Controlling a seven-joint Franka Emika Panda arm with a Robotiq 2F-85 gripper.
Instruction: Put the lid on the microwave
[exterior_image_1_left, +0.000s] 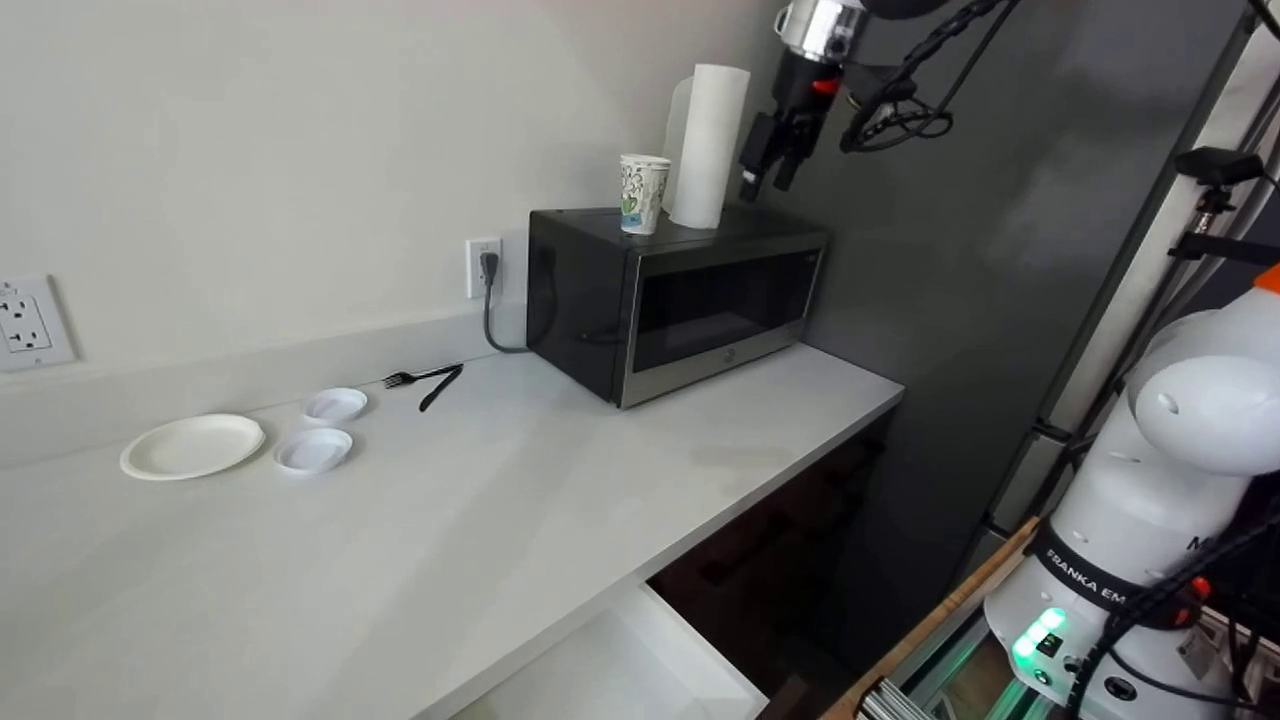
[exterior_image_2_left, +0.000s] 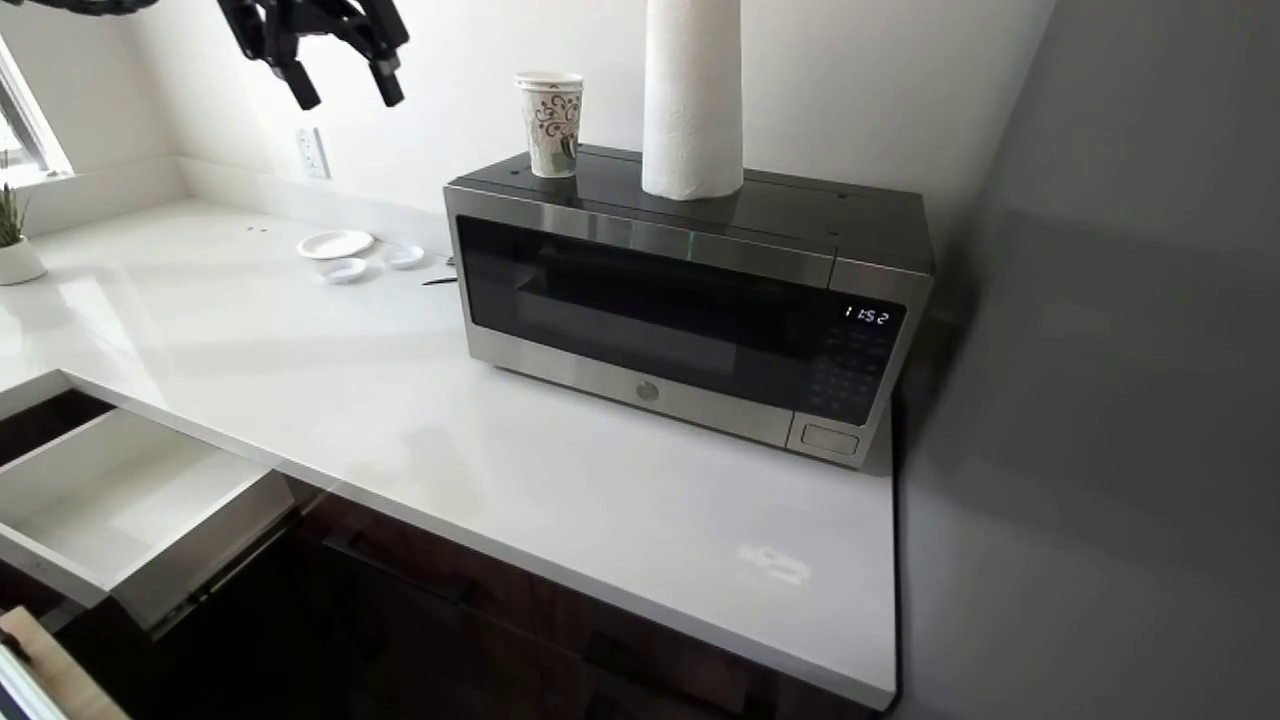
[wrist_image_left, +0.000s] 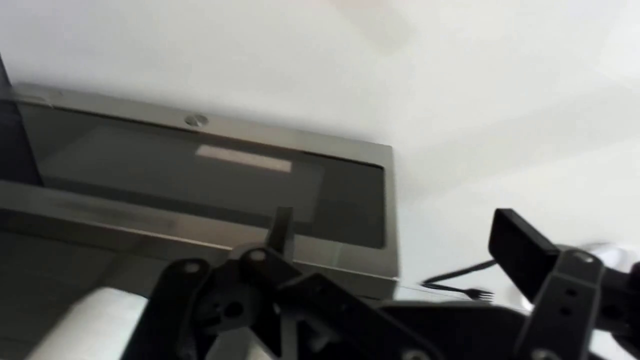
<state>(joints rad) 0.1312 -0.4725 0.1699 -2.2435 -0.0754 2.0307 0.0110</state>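
Two small, shallow, round white lids lie on the counter beside the plate. The nearer lid (exterior_image_1_left: 313, 452) (exterior_image_2_left: 343, 270) and the farther lid (exterior_image_1_left: 335, 405) (exterior_image_2_left: 404, 257) look alike, so I cannot tell which is meant. The black microwave (exterior_image_1_left: 580, 300) (exterior_image_2_left: 640, 310) stands at the far end of the counter with its door shut; it also fills the left of the wrist view (wrist_image_left: 200, 165). My gripper (exterior_image_1_left: 768, 184) (exterior_image_2_left: 348, 99) (wrist_image_left: 395, 215) is open and empty, held high in the air, apart from the lids and microwave. White shapes behind the right finger in the wrist view are blurred.
Paper cups (exterior_image_1_left: 642, 195) (exterior_image_2_left: 552, 125) and a paper towel roll (exterior_image_1_left: 710, 150) (exterior_image_2_left: 693, 100) stand on the microwave. A larger white plate (exterior_image_1_left: 193, 447) (exterior_image_2_left: 335, 244) and black fork and knife (exterior_image_1_left: 430, 380) lie along the wall. A drawer (exterior_image_1_left: 620, 660) (exterior_image_2_left: 130, 490) stands open.
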